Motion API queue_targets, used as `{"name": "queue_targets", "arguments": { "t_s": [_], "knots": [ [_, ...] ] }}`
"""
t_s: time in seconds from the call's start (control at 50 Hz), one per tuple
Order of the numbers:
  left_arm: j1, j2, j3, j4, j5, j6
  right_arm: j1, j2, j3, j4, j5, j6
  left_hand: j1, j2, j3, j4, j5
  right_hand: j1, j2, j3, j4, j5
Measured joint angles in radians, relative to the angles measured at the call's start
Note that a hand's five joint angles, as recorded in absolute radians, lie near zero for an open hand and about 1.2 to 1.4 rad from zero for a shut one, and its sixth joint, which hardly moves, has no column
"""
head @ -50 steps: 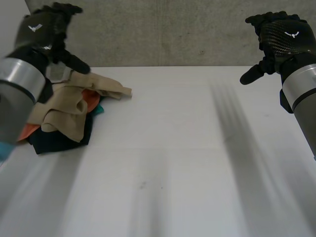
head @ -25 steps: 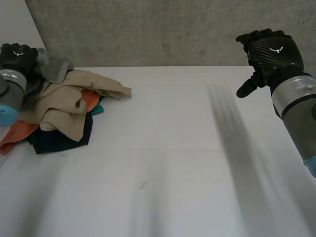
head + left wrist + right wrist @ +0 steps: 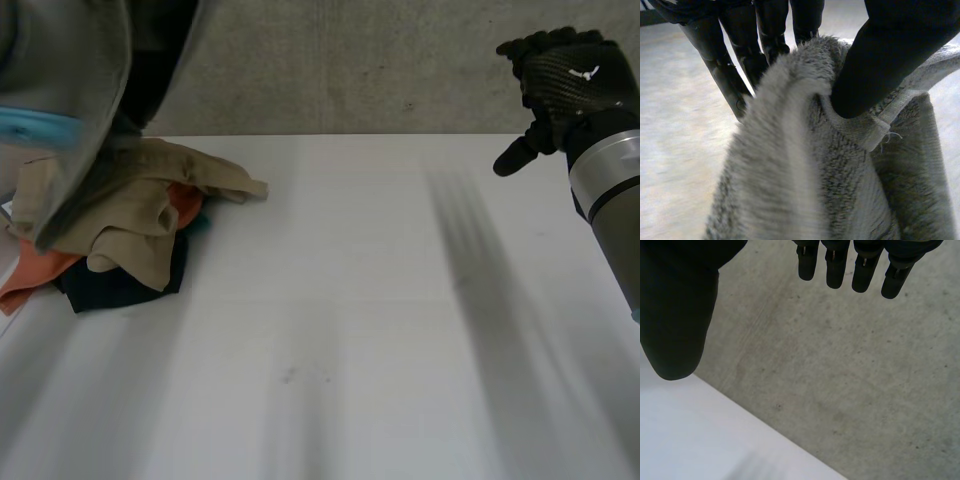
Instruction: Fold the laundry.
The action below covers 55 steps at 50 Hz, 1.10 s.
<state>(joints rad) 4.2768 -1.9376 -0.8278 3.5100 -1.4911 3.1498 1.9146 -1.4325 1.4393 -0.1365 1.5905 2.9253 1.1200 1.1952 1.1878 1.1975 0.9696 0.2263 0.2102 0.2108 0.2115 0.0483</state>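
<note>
A pile of laundry (image 3: 130,220) lies at the table's far left: a beige cloth on top, with orange, teal and dark pieces under it. My left arm (image 3: 60,100) is raised close in front of the pile. In the left wrist view my left hand (image 3: 880,65) pinches a fluffy grey towel (image 3: 805,175) between thumb and fingers, and the towel hangs down from the grip. My right hand (image 3: 565,85) is held high at the far right, fingers (image 3: 840,265) straight and apart from the thumb, holding nothing.
The white table (image 3: 380,300) stretches from the pile to the right edge. A grey concrete wall (image 3: 350,60) stands behind the table's far edge.
My left hand closed on the grey towel at the top of the pile and rose with it toward the camera. The right hand shifted only slightly.
</note>
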Motion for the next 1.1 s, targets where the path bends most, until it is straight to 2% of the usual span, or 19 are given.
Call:
{"name": "queue_targets", "arguments": {
  "t_s": [0.08, 0.14, 0.22, 0.26, 0.28, 0.3, 0.34, 0.36, 0.44, 0.5, 0.64, 0.76, 0.9, 1.0, 1.08, 1.1],
  "knots": [
    [-0.098, -0.05, -0.002, 0.002, 0.006, -0.035, -0.006, -0.013, -0.004, -0.001, 0.005, 0.003, 0.0, 0.0, 0.0, 0.001, 0.0, 0.0, 0.0, 0.0, 0.0, 0.0],
    [-0.197, -0.15, -0.012, -0.003, 0.01, -0.045, -0.025, -0.022, -0.01, -0.003, 0.009, 0.005, 0.0, 0.0, 0.001, 0.003, 0.0, 0.0, 0.0, 0.0, 0.0, 0.0],
    [-0.277, -0.265, -0.036, -0.022, 0.017, -0.041, -0.056, -0.027, -0.015, -0.005, 0.011, 0.006, -0.01, -0.029, -0.02, -0.02, -0.011, 0.0, 0.0, 0.0, 0.0, 0.0],
    [-0.3, -0.301, -0.044, -0.034, 0.025, -0.039, -0.068, -0.028, -0.017, -0.005, 0.011, 0.007, -0.173, -0.196, -0.192, -0.197, -0.159, 0.0, 0.0, 0.0, 0.0, 0.0],
    [-0.325, -0.339, -0.055, -0.054, 0.04, -0.037, -0.085, -0.028, -0.02, -0.006, 0.01, 0.007, -0.491, -0.475, -0.465, -0.475, -0.436, 0.0, 0.0, 0.0, 0.0, 0.0],
    [-0.328, -0.344, -0.056, -0.058, 0.043, -0.037, -0.087, -0.028, -0.02, -0.006, 0.01, 0.007, -0.565, -0.56, -0.548, -0.539, -0.5, 0.0, 0.0, 0.0, 0.0, 0.0],
    [-0.354, -0.377, -0.07, -0.091, 0.072, -0.035, -0.107, -0.027, -0.025, -0.005, 0.01, 0.007, -0.875, -0.862, -0.834, -0.855, -0.804, 0.0, 0.0, 0.0, 0.0, 0.0],
    [-0.361, -0.383, -0.076, -0.105, 0.084, -0.034, -0.114, -0.026, -0.027, -0.005, 0.009, 0.007, -0.931, -0.961, -0.947, -0.966, -0.904, 0.0, 0.0, 0.0, 0.0, 0.0],
    [-0.368, -0.368, -0.097, -0.139, 0.111, -0.031, -0.129, -0.017, -0.033, -0.003, 0.005, 0.005, -0.931, -0.986, -0.972, -0.994, -0.92, 0.0, 0.0, 0.0, 0.0, 0.0],
    [-0.354, -0.327, -0.116, -0.156, 0.12, -0.025, -0.132, -0.002, -0.036, 0.0, -0.001, 0.0, -0.931, -0.987, -0.972, -0.994, -0.92, 0.0, 0.0, 0.0, 0.0, 0.0],
    [-0.23, -0.168, -0.254, -0.19, 0.116, 0.063, -0.122, 0.059, -0.043, 0.049, -0.034, -0.056, -0.929, -0.987, -0.972, -0.994, -0.92, 0.0, 0.0, 0.0, 0.0, 0.0],
    [-0.119, -0.119, -0.407, -0.207, 0.067, 0.258, -0.095, 0.091, -0.037, 0.107, -0.08, -0.152, -0.929, -0.987, -0.972, -0.994, -0.92, 0.0, 0.0, 0.0, 0.0, 0.0],
    [0.022, -0.21, -0.477, -0.172, -0.009, 0.549, -0.025, 0.115, -0.031, 0.125, -0.091, -0.226, -0.932, -0.99, -0.976, -0.997, -0.92, 0.0, 0.0, 0.0, 0.0, 0.0],
    [0.092, -0.326, -0.433, -0.107, -0.013, 0.665, -0.004, 0.137, -0.028, 0.125, -0.088, -0.241, -0.922, -0.98, -0.969, -0.989, -0.914, 0.0, 0.0, 0.0, 0.0, 0.0],
    [0.122, -0.426, -0.373, -0.055, 0.016, 0.712, 0.0, 0.152, -0.026, 0.125, -0.086, -0.243, -0.778, -0.864, -0.865, -0.87, -0.812, 0.0, 0.0, 0.0, 0.0, 0.0],
    [0.126, -0.446, -0.36, -0.047, 0.025, 0.722, 0.0, 0.154, -0.026, 0.125, -0.086, -0.243, -0.608, -0.718, -0.712, -0.717, -0.664, 0.0, 0.0, 0.0, 0.0, 0.0]
  ]
}}
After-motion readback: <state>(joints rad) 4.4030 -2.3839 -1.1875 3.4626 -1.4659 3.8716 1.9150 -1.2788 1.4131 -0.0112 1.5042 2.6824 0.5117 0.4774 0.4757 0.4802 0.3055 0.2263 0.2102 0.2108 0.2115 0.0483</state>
